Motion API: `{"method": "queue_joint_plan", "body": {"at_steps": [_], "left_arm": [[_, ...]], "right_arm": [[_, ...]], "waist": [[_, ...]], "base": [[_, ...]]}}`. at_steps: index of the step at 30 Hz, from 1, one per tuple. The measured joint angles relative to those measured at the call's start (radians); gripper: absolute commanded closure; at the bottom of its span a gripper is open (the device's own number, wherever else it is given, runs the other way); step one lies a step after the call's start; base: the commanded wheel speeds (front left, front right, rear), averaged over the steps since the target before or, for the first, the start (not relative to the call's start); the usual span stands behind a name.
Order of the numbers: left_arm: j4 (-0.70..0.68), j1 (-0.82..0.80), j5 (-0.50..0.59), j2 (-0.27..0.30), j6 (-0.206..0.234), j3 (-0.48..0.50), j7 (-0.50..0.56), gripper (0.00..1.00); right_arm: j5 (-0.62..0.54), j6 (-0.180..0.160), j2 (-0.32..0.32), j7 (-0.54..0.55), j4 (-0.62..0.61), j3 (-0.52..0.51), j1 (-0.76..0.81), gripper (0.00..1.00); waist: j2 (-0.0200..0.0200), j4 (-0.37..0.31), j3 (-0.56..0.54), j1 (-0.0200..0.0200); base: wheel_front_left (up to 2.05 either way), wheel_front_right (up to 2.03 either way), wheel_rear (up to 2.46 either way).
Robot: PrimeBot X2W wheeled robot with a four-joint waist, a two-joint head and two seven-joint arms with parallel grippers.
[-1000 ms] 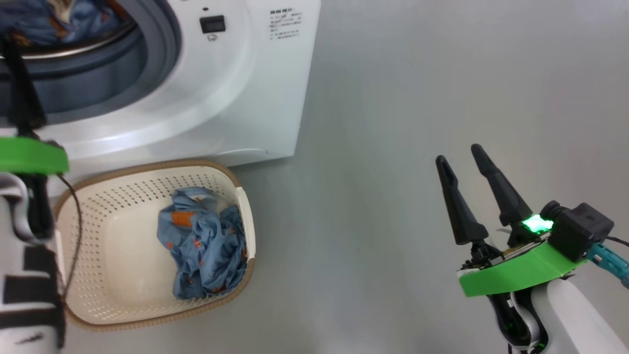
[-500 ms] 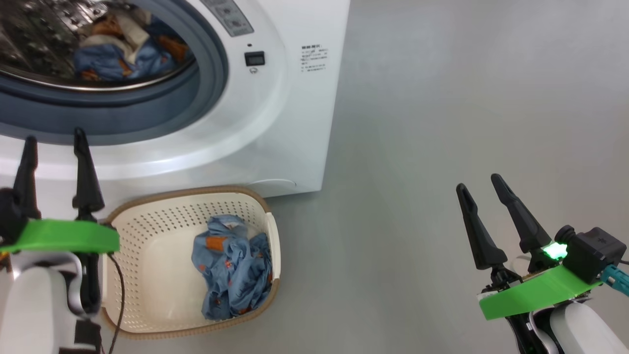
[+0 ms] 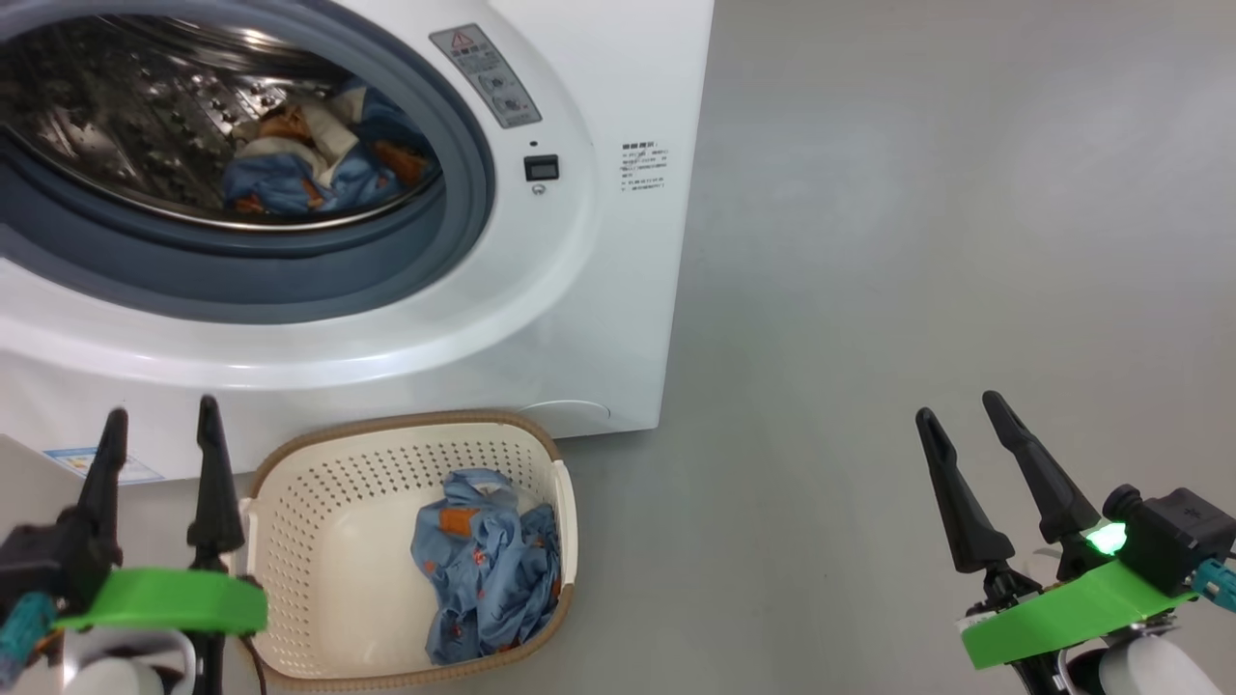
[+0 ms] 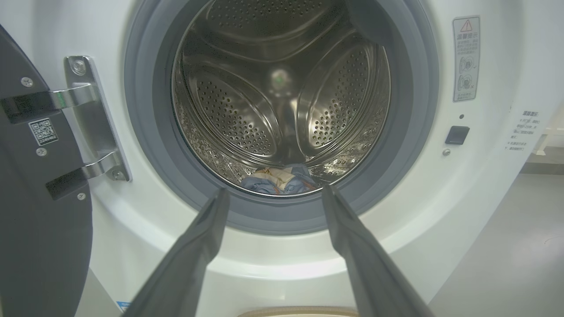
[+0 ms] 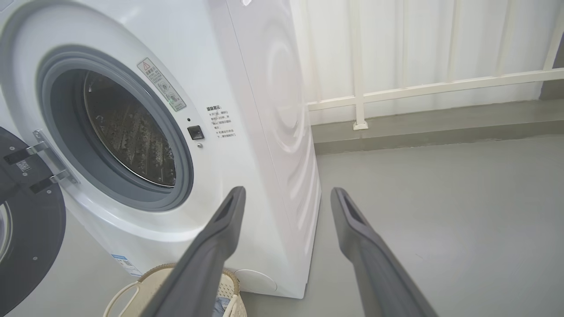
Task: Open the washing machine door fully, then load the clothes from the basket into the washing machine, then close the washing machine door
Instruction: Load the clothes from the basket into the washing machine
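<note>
The washing machine (image 3: 579,290) stands with its mouth uncovered. Its door (image 4: 39,220) is swung out on the left hinge and also shows as the door (image 5: 26,237). Some blue and cream clothes (image 3: 299,169) lie in the steel drum, seen low in it as clothes (image 4: 280,179). More blue clothes (image 3: 488,569) are bunched in the right half of the basket (image 3: 406,422), which sits on the floor before the machine. My left gripper (image 3: 161,410) is open and empty beside the basket's left end, its fingers pointing at the drum mouth (image 4: 275,190). My right gripper (image 3: 958,405) hangs open and empty over bare floor, right of the machine (image 5: 287,190).
Grey floor (image 3: 917,241) stretches to the right of the machine. A white rail (image 5: 418,88) and a pale curtain run along the far wall behind it. The basket's rim (image 5: 145,275) touches the machine's base.
The head camera has swung, so the whole picture has shifted down and right. My left gripper has drawn back from the drum mouth. The basket's clothes lie unchanged.
</note>
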Motion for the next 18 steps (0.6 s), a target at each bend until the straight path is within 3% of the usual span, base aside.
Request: {"method": "queue_joint_plan", "body": {"at_steps": [18], "left_arm": [[-0.166, 0.251, 0.007, -0.038, 0.000, 0.034, 0.000, 0.00]], "right_arm": [[0.001, 0.000, -0.010, 0.000, -0.003, -0.034, 0.078, 0.00]], "waist": [[0.0000, 0.020, -0.065, 0.0000]], "base": [[0.00, 0.00, 0.00]]}}
